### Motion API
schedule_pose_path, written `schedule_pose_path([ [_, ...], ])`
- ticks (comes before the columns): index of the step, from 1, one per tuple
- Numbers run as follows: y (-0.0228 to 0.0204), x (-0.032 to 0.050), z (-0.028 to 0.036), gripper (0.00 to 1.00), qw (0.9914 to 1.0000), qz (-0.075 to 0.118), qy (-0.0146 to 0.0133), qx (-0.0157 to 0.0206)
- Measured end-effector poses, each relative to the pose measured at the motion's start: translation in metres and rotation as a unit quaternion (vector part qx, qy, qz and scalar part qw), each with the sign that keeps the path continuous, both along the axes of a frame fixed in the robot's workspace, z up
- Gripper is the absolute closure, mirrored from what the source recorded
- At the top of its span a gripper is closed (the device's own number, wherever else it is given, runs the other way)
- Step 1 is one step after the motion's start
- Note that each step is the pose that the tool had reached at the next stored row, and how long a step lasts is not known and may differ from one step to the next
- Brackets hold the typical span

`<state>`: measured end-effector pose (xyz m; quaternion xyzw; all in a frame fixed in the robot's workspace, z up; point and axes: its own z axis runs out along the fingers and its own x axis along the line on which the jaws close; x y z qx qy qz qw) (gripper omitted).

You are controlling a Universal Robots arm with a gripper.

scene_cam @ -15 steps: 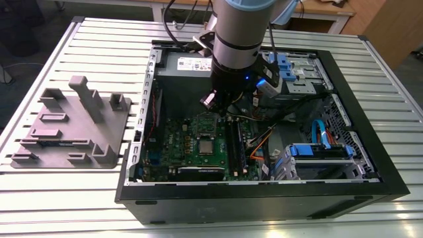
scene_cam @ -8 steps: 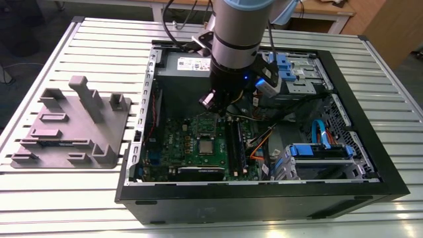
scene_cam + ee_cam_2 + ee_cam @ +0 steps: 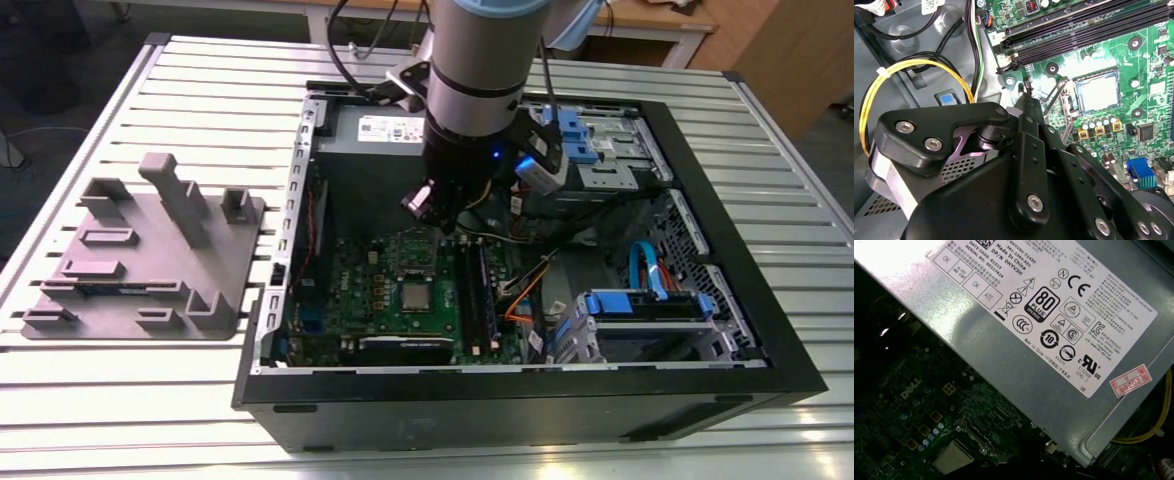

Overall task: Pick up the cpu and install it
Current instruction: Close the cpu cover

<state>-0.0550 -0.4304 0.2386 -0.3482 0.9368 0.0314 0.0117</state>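
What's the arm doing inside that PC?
The arm is reaching into the open PC case. The cpu already lies in the motherboard socket. The gripper hangs over the board beside the socket, apart from the chip. A grey tray sits outside the case, on the exterior view's left.

The cpu (image 3: 418,293) is lying flat in the socket (image 3: 418,270) near the middle of the green motherboard (image 3: 350,285), its silvery-beige square top facing up. In the second wrist view it is sitting square, pale rim showing all round, and seemingly fully seated.
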Motion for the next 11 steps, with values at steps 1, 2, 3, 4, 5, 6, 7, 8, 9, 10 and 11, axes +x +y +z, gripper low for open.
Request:
schedule_pose_path([
  [1, 0.0, -0.0001, 0.0002, 0.9, 1.0, 0.0, -0.0001, -0.0001],
  [2, 0.0, -0.0001, 0.0004, 0.9, 1.0, 0.0, -0.0003, -0.0001],
  [3, 0.0, -0.0002, 0.0006, 0.9, 1.0, 0.0, -0.0004, -0.0001],
  [4, 0.0, -0.0002, 0.0008, 0.9, 1.0, 0.0, -0.0005, -0.0002],
  [5, 0.0, -0.0002, 0.001, 0.9, 1.0, 0.0, -0.0006, -0.0001],
  [6, 0.0, -0.0003, 0.0011, 0.9, 1.0, 0.0, -0.0006, -0.0001],
  [7, 0.0, -0.0003, 0.0014, 0.9, 1.0, 0.0, -0.0006, -0.0001],
  [8, -0.0001, -0.0003, 0.0016, 0.9, 1.0, 0.0, -0.0007, -0.0001],
  [9, -0.0001, -0.0003, 0.0019, 0.9, 1.0, 0.0, -0.0007, -0.0001],
  [10, -0.0001, -0.0004, 0.0021, 0.9, 1.0, 0.0, -0.0008, -0.0001],
  [11, -0.0001, -0.0004, 0.0023, 0.9, 1.0, 0.0, -0.0009, -0.0001],
])
